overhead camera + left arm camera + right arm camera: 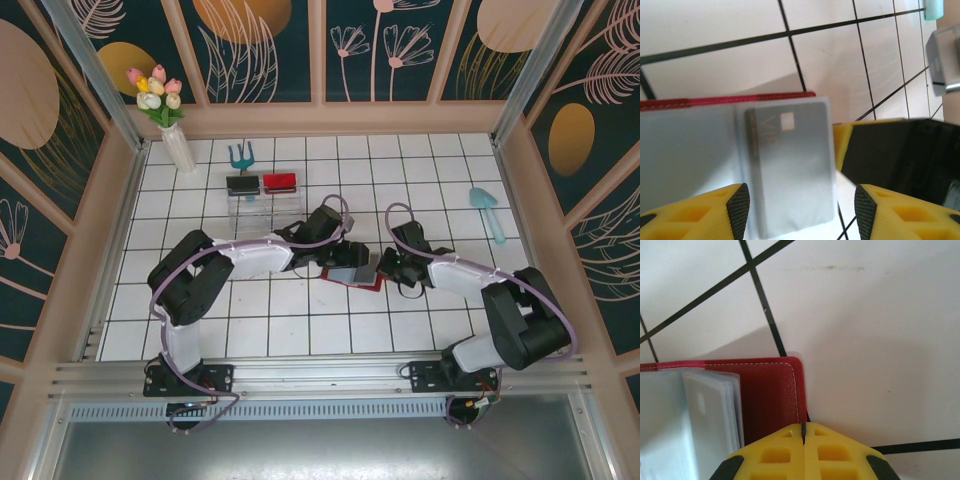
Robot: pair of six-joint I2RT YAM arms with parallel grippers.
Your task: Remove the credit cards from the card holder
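Observation:
The red card holder (352, 276) lies open on the white tiles between the two arms. In the left wrist view a greyish credit card (790, 165) lies inside a clear pocket, below the holder's red edge (725, 101). My left gripper (801, 210) is open and straddles this card; the right pad stands clear of it. My right gripper (803, 432) is shut, with its tips at the outer edge of the holder's red cover (772, 390). The stacked pockets (710, 410) lie to its left. The dark card is visible in the top view.
At the back stands a clear plastic stand (265, 205) bearing a black tray and a red tray. A vase of flowers (175, 140) is in the back left corner, with a teal rake (240, 155) beside it. A teal shovel (487, 212) lies at the right.

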